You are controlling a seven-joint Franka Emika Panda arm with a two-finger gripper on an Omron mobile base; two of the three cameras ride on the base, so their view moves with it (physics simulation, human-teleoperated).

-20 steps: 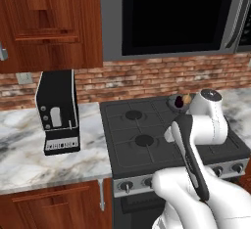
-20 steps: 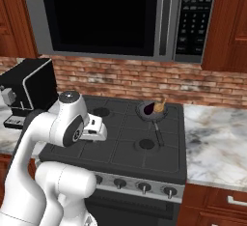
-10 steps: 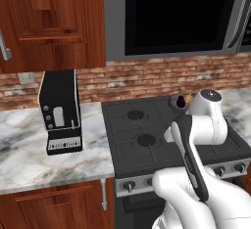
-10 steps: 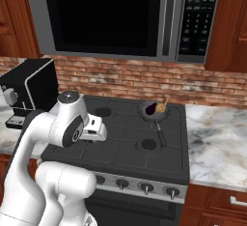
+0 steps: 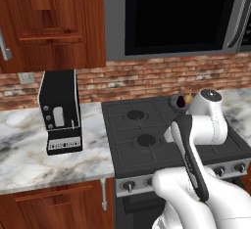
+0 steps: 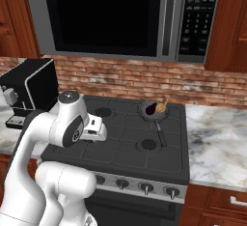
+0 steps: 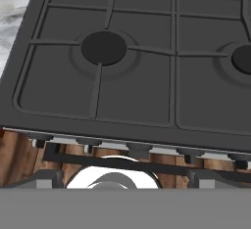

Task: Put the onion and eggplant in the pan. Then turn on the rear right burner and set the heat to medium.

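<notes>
The small dark pan (image 6: 146, 114) sits at the stove's rear right, over the rear right burner, its thin black handle (image 6: 160, 134) pointing to the front. Inside it lie the dark purple eggplant (image 6: 150, 108) and the tan onion (image 6: 162, 106). In the left base view the pan (image 5: 174, 101), eggplant (image 5: 182, 102) and onion (image 5: 188, 97) peek out beside my arm. My gripper (image 7: 127, 175) hangs open above the stove's front left part, empty, facing down at the front left burner (image 7: 103, 47). It stands well left of the pan (image 6: 95, 128).
A row of knobs (image 6: 144, 187) runs along the stove's front panel. A black coffee machine (image 5: 61, 110) stands on the marble counter (image 5: 29, 149) left of the stove. A microwave (image 6: 120, 12) hangs above, and more counter (image 6: 217, 133) lies to the right.
</notes>
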